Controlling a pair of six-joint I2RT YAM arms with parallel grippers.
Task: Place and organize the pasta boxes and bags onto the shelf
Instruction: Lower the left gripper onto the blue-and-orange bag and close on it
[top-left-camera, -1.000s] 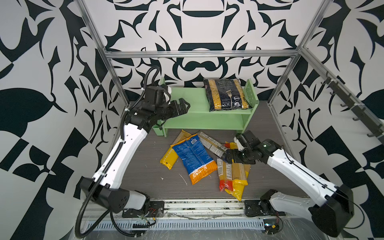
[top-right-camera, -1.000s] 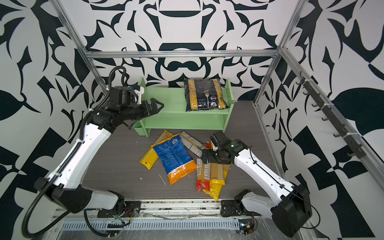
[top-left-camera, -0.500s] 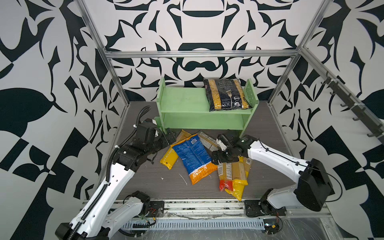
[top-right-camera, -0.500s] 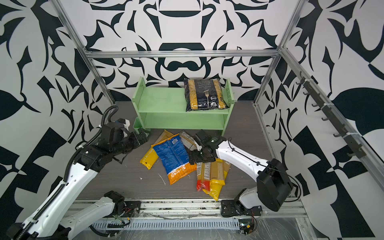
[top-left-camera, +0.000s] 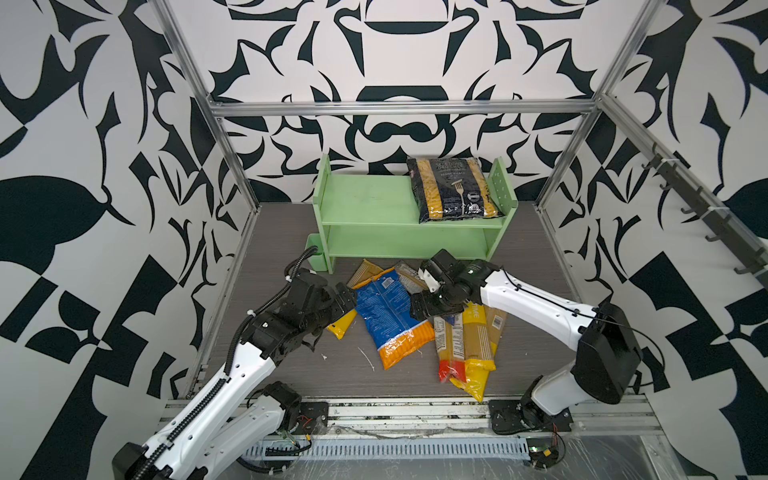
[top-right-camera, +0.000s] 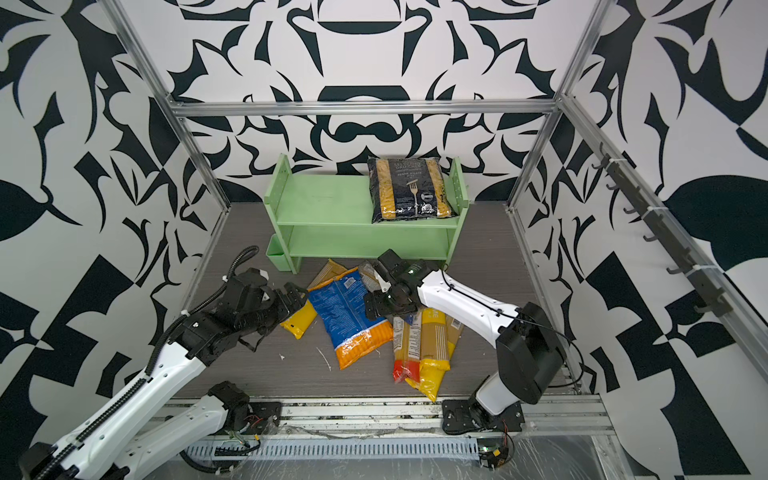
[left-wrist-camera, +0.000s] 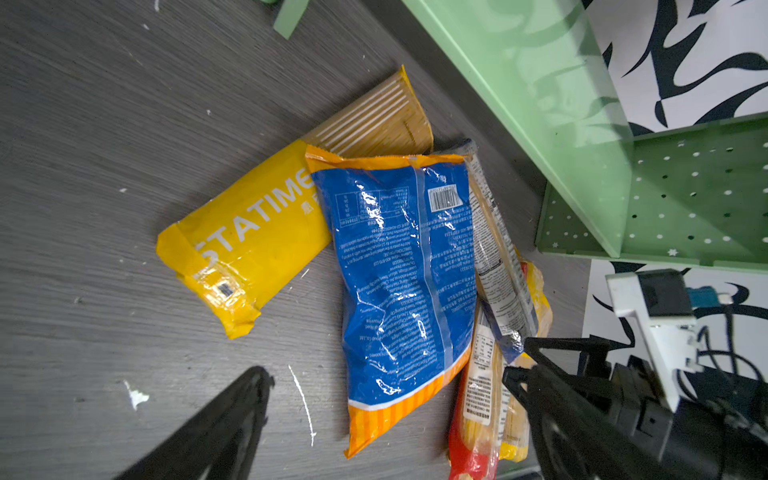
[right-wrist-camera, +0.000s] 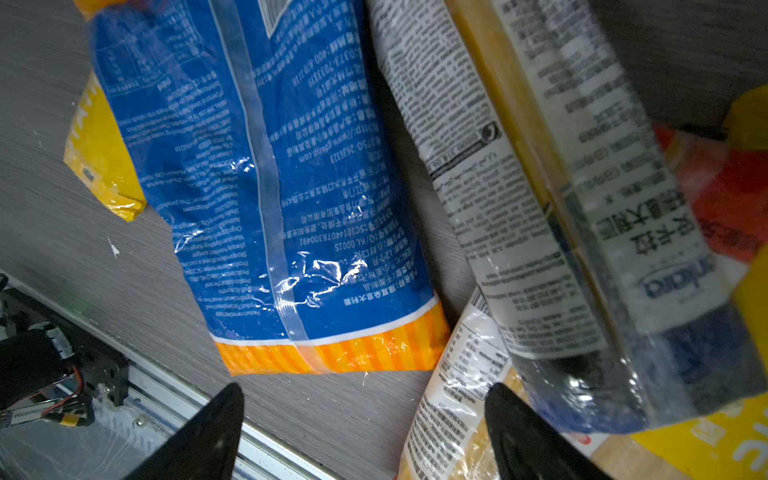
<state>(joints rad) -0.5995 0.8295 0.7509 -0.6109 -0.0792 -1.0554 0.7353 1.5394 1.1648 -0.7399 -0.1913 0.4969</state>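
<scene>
The pale green shelf (top-left-camera: 370, 203) (top-right-camera: 324, 203) stands at the back, and the black penne bag (top-left-camera: 453, 189) lies on the right of its top tier. On the floor in front lie the blue-orange bag (top-left-camera: 390, 316) (left-wrist-camera: 407, 270) (right-wrist-camera: 270, 166), a yellow spaghetti pack (top-left-camera: 343, 326) (left-wrist-camera: 249, 237) partly under it, and several long packs (top-left-camera: 469, 345) to its right. My left gripper (top-left-camera: 347, 297) (left-wrist-camera: 388, 382) is open, well above the floor beside the yellow pack. My right gripper (top-left-camera: 428, 307) (right-wrist-camera: 365, 395) is open over the blue-orange bag's right edge, next to a blue-ended pack (right-wrist-camera: 582, 208). Neither holds anything.
A small green cup (top-left-camera: 316, 253) hangs at the shelf's left foot. A metal rail (top-left-camera: 374, 411) runs along the floor's front edge, and frame posts stand at the corners. Both grippers hang close together over the pile.
My left arm has come down from the shelf's left end to well above the floor beside the yellow pack. My right gripper has slid left onto the blue-orange bag's edge.
</scene>
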